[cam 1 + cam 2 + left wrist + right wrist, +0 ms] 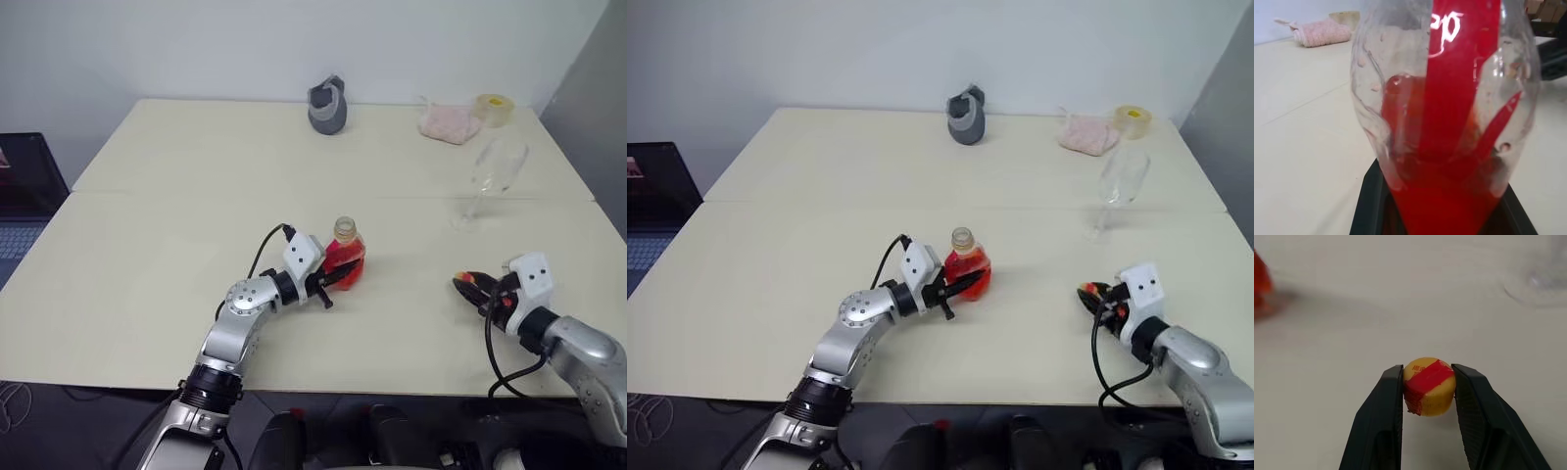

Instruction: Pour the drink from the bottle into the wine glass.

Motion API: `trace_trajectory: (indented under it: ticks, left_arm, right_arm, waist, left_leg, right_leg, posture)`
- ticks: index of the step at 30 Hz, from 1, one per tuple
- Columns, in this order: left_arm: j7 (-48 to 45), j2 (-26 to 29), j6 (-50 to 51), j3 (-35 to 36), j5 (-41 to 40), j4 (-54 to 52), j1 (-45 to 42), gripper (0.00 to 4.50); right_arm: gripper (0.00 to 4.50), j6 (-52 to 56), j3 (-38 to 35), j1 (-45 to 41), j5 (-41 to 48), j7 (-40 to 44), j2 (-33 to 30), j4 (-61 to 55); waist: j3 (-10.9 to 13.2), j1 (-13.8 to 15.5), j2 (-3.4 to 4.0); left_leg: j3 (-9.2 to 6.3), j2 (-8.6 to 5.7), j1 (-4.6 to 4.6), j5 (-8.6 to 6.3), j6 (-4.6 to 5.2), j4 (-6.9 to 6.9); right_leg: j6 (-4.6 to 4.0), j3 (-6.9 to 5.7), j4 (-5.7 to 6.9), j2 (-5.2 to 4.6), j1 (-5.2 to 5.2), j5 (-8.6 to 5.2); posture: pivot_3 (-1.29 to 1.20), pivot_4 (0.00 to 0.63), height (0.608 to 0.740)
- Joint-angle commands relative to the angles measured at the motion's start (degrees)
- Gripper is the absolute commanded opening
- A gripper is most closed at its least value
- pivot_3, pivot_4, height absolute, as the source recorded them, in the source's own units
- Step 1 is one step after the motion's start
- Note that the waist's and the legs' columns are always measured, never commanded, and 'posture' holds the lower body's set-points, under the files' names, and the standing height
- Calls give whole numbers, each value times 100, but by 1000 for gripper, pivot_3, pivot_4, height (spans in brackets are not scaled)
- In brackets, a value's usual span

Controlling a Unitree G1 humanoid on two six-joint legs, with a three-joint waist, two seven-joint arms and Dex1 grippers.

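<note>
my two head eyes look forward and down over the same table (pixel 147 245), my left wrist cam jammed right up against the bottle (pixel 1449 122), my right wrist cam close on the cap (pixel 1428 386) between my fingers

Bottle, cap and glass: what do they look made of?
Bottle: looks like thin clear plastic, glossy; the red drink and the label strip show through its wall. Cap: opaque yellow, probably plastic, with a red band wrapped over it, matte. Glass: clear and thin-walled, with bright highlights, likely real glass, though clear plastic can't be ruled out.
</note>
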Motion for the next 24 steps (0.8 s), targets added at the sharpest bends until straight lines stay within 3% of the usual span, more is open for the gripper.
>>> trace_trajectory:
  ticks: [1, 4, 14, 17, 21, 24]
  left_arm:
    - [-22, -27, -95, 38, -91, -213, -96, 773]
    - [5, -38, -110, 53, -74, -224, -105, 773]
    - [471, 36, -348, 361, 85, -73, -188, 773]
    - [780, 73, -454, 625, 127, 151, -300, 773]
    - [1305, 194, -624, 1191, 108, 698, -572, 773]
    - [1611, 355, -726, 1700, -20, 1338, -855, 773]
  right_arm:
    - [1190, -679, 38, 110, -416, -9, 121, 332]
    - [1190, -774, 81, 169, -445, 169, 185, 535]
    - [4448, -524, -208, 4, -241, 774, -149, 1269]
    - [4500, -570, -360, -4, -204, 1075, -441, 1310]
    - [4500, -156, -341, -271, 341, 1609, -766, 541]
    - [4500, 162, 405, -846, 415, 1775, -772, -248]
  waist:
    - [0, 8, -1]
    - [0, 16, 0]
    - [0, 28, 0]
    - [0, 45, 0]
    - [0, 53, 0]
    - [2, -21, -4]
  left_leg:
    - [0, 1, -2, 0, 0, 1]
    - [-2, 2, -6, 0, 0, -2]
    - [-4, 1, -4, 0, 0, 1]
    - [-6, -1, -6, 0, 0, 1]
    - [-6, -4, -8, 0, 0, 3]
    - [-3, 2, -4, 0, 1, 2]
  right_leg:
    - [0, 0, -1, 2, 0, 0]
    - [0, 5, -2, 4, -1, 0]
    - [0, 5, -2, 2, 4, 0]
    - [0, 3, -3, 2, 4, 0]
    - [0, 3, -3, 0, 4, 0]
    - [0, 1, 0, 2, 2, 1]
  posture:
    - [0, 150, 740]
    - [0, 150, 740]
    - [0, 150, 740]
    - [0, 150, 740]
    - [0, 150, 740]
    - [0, 150, 740]
